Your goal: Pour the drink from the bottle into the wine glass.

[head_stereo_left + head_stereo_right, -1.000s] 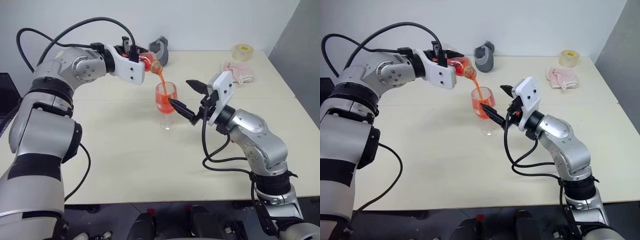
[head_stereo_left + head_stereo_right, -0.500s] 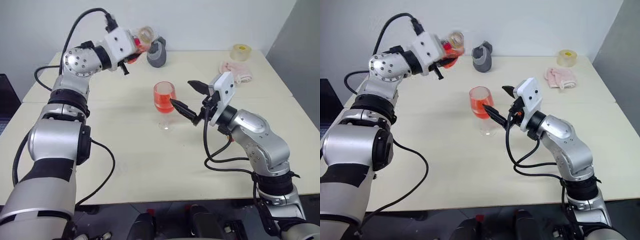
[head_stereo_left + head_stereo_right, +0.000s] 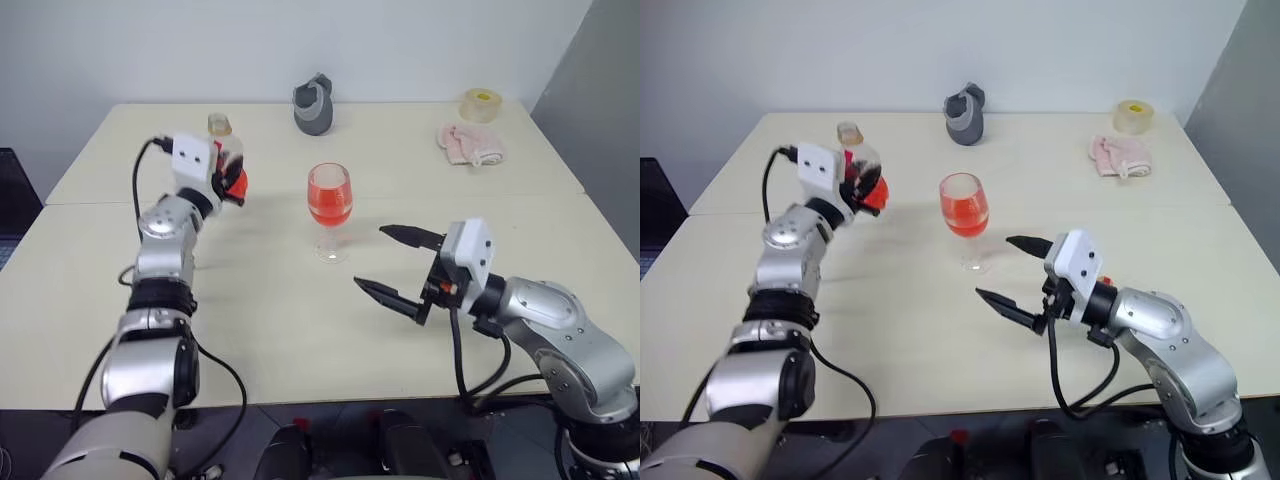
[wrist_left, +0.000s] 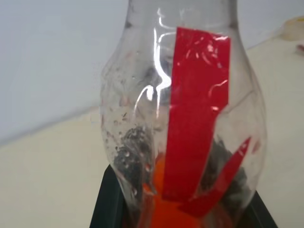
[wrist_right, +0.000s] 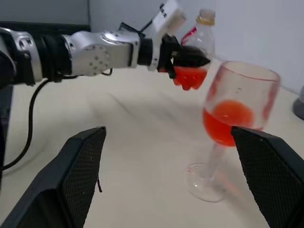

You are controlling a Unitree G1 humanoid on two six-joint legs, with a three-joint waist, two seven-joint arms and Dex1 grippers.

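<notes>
Bottle (image 3: 226,160) upright in the left gripper (image 3: 228,182), fingers clenched round its lower body, left of the wine glass (image 3: 330,207); red label strip (image 4: 197,114) carries no readable writing; drink (image 3: 330,204) fills about the lower half of the glass bowl; right gripper (image 3: 390,263) near the glass, fingers spread apart, empty, above the desk (image 3: 300,320).

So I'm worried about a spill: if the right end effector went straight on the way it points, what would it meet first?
Probably the wine glass, which stands upright just ahead between its open fingers; the bottle is farther on. Depth is unclear.
</notes>
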